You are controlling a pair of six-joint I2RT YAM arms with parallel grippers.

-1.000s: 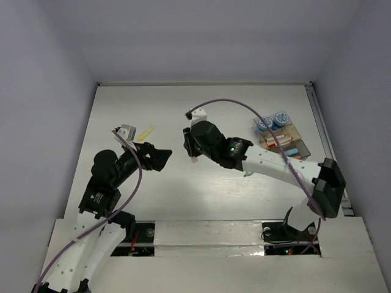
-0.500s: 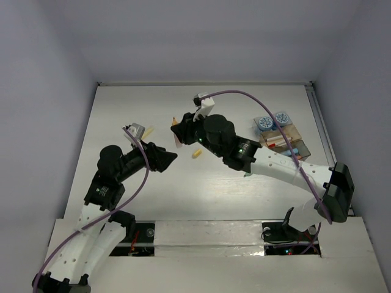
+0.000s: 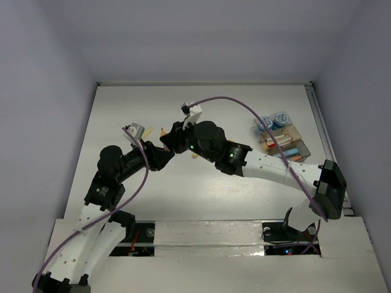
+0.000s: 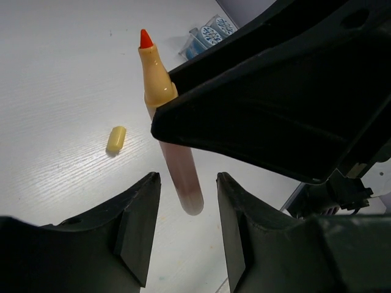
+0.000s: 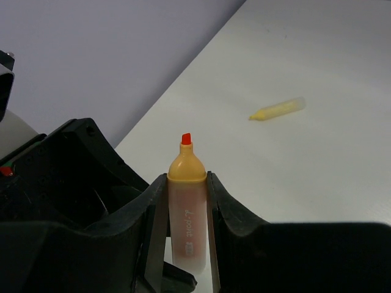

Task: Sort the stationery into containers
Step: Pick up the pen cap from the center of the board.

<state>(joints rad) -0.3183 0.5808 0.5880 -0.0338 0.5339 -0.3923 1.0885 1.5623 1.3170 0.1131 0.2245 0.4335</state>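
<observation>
My right gripper (image 5: pixel 186 183) is shut on an uncapped orange highlighter (image 5: pixel 186 201) with a red tip, held above the table. In the top view the highlighter (image 3: pixel 163 132) sits where both arms meet, left of centre. My left gripper (image 4: pixel 188 180) is open, its jaws on either side of the highlighter's (image 4: pixel 177 165) rounded tail end, with a gap showing on each side. A short yellow cap (image 4: pixel 116 139) lies on the table below. A yellow pen (image 5: pixel 278 110) lies farther off. The containers (image 3: pixel 286 145), small trays holding several pieces, stand at the right.
Two round blue-and-white pots (image 3: pixel 273 121) stand just behind the trays. The left arm's black wrist (image 5: pixel 73 171) fills the near left of the right wrist view. The table's back wall and side walls enclose the white tabletop (image 3: pixel 220 183).
My right gripper has carried the highlighter leftward to my left gripper. The left jaws have narrowed around its tail end.
</observation>
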